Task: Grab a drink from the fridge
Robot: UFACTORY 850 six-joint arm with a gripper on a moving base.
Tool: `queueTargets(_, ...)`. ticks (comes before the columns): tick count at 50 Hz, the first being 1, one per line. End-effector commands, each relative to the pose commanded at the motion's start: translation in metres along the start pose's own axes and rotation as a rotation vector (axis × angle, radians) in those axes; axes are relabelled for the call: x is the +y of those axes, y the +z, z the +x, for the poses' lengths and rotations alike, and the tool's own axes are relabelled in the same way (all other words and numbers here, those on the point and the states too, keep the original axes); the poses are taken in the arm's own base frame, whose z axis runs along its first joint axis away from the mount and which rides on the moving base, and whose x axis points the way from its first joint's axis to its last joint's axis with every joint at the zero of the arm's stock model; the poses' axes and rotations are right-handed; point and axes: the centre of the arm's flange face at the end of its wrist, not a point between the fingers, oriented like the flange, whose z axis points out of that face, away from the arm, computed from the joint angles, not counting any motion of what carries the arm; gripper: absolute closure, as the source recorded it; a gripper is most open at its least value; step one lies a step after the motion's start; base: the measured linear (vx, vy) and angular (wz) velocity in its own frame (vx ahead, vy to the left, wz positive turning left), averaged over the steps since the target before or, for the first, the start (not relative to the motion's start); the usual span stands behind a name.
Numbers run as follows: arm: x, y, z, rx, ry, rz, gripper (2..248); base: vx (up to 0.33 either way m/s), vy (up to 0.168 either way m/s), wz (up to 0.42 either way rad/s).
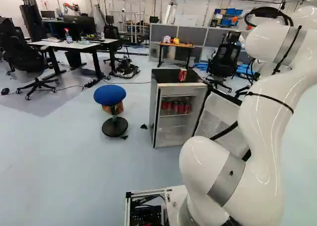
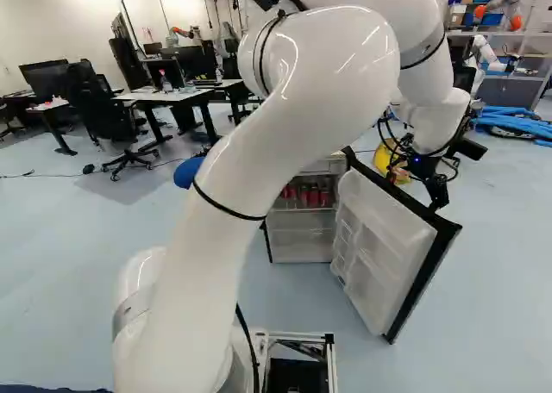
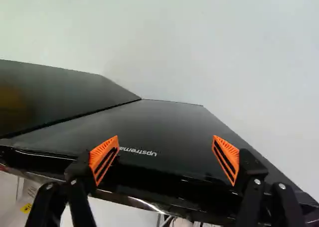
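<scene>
In the right base view my gripper (image 2: 438, 195) hangs at the upper outer corner of the wide-open fridge door (image 2: 384, 238). Seen from the wrist, the gripper (image 3: 165, 155) stands open, its orange pads far apart, with the door's dark outer face (image 3: 149, 122) ahead of and below it. No grip on the door shows. The small fridge (image 1: 154, 112) has several red drink cans (image 1: 176, 107) on its upper shelf. One more red can (image 1: 183, 75) stands upright on its black top.
A blue stool (image 1: 110, 94) stands beside the fridge in the left base view. Farther back are desks (image 1: 74, 45), office chairs (image 1: 225, 62) and an orange-topped table (image 1: 177, 45). Another robot (image 2: 487, 53) and blue hoses (image 2: 517, 121) show at the right base view's far right.
</scene>
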Motion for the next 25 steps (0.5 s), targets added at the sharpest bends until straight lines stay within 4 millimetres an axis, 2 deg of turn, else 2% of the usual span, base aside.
queueTargets(25,0.004,-0.006,-0.024,-0.029,0.005,-0.004,3,0.000,0.000,0.000)
